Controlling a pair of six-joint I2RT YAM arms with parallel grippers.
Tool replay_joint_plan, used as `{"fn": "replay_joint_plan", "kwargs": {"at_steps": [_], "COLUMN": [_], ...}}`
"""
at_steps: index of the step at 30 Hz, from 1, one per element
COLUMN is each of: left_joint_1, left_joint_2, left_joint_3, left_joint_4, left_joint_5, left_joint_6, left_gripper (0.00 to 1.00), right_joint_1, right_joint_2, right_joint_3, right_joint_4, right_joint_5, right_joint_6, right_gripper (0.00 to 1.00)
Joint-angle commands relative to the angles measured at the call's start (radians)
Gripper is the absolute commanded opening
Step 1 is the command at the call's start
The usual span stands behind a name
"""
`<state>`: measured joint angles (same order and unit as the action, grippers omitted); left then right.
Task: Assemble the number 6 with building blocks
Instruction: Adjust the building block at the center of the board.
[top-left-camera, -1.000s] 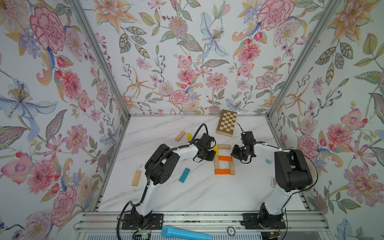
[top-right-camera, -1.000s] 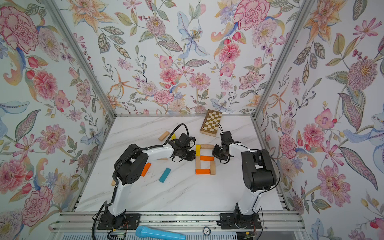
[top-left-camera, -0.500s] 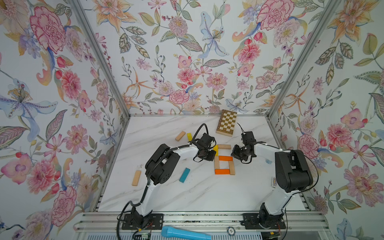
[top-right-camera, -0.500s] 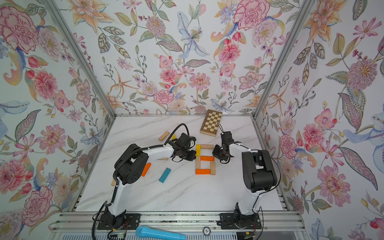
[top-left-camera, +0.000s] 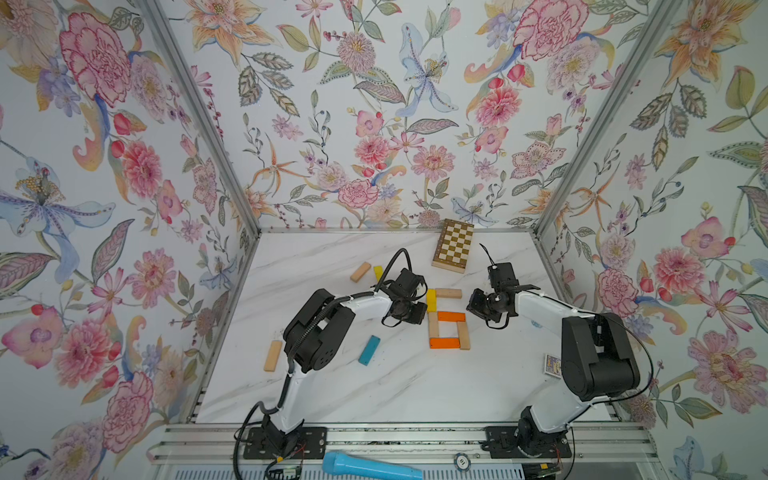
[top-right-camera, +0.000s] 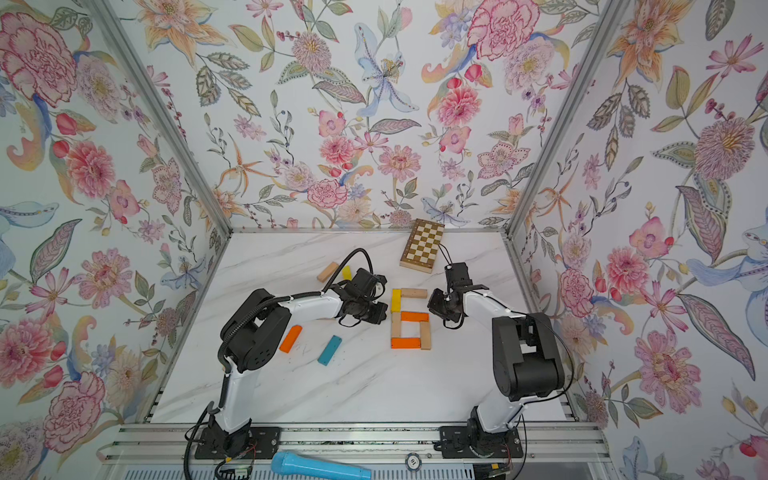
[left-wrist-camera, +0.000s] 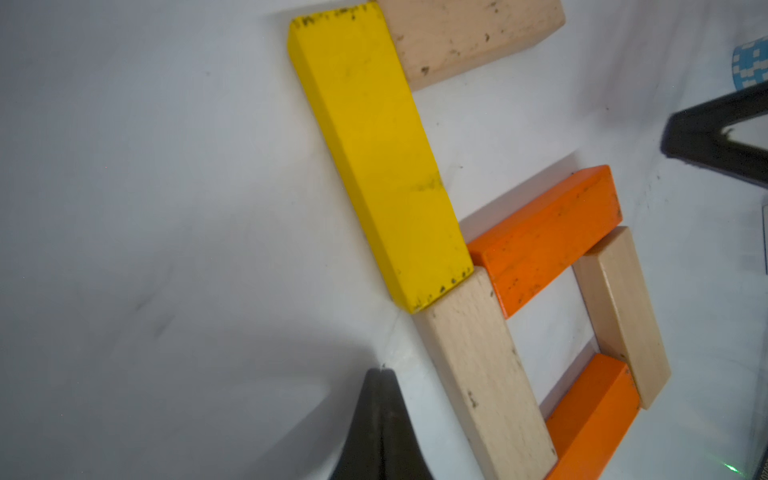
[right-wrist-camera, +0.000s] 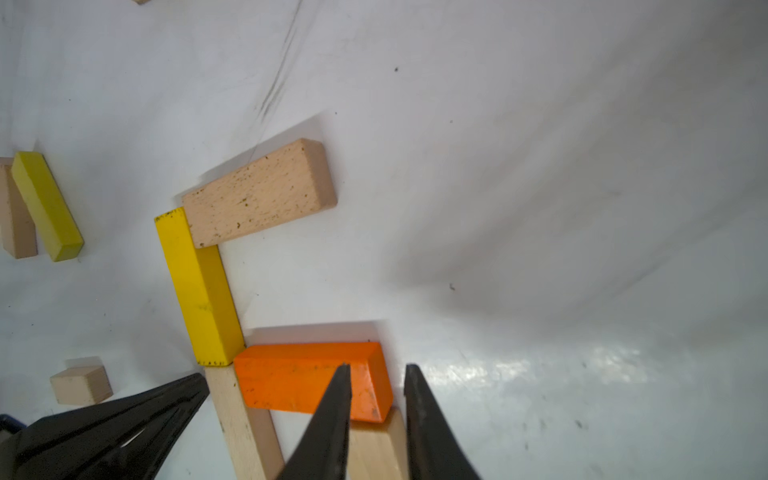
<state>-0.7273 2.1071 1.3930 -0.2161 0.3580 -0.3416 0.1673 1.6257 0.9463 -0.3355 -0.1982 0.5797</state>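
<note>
Looks like the 6 is basically done: six blocks touching end to end, mid surface, top bar maybe a touch skewed. So it's final tidy imo; next move prob = back the left arm off while the right gripper moves in over the loop's right beige block. FYI the left end effector is pinched together, empty, just beside the beige loop block. The right end effector has tips slightly apart, straddling the end of the orange mid bar, nothing clearly pinched.

So our number 6 lies flat: orange-and-beige square loop, yellow stem, beige top bar. Loose teal block sits at its 8 o'clock, well apart.
</note>
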Motion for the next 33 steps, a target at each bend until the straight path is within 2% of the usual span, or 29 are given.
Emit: {"fn": "replay_joint_plan", "kwargs": {"at_steps": [1, 6, 12, 18, 33], "left_joint_1": [0.012, 0.012, 0.014, 0.014, 0.019], "left_joint_2": [-0.062, -0.118, -0.166, -0.179, -0.179], "left_joint_3": [-0.047, -0.106, -0.182, -0.228, -0.246], "left_joint_4": [-0.006, 0.005, 0.034, 0.074, 0.101], "left_joint_5": [-0.040, -0.057, -0.074, -0.069, -0.047], "left_joint_6": [-0.014, -0.020, -0.032, -0.045, -0.041], "left_gripper": [0.00, 0.00, 0.00, 0.00, 0.00], "right_joint_1": [0.011, 0.074, 0.227, 0.307, 0.313], "right_joint_2": [-0.089, -0.221, -0.285, -0.232, -0.076], "right_joint_3": [-0.055, -0.119, -0.156, -0.166, -0.090], "right_joint_4": [-0.043, -0.049, -0.065, -0.069, -0.086], "right_joint_5": [0.059, 0.099, 0.145, 0.165, 0.158], "right_joint_6": [-0.018, -0.008, 0.050, 0.103, 0.091], "right_gripper": [0.25, 0.23, 0.16, 0.11, 0.08]}}
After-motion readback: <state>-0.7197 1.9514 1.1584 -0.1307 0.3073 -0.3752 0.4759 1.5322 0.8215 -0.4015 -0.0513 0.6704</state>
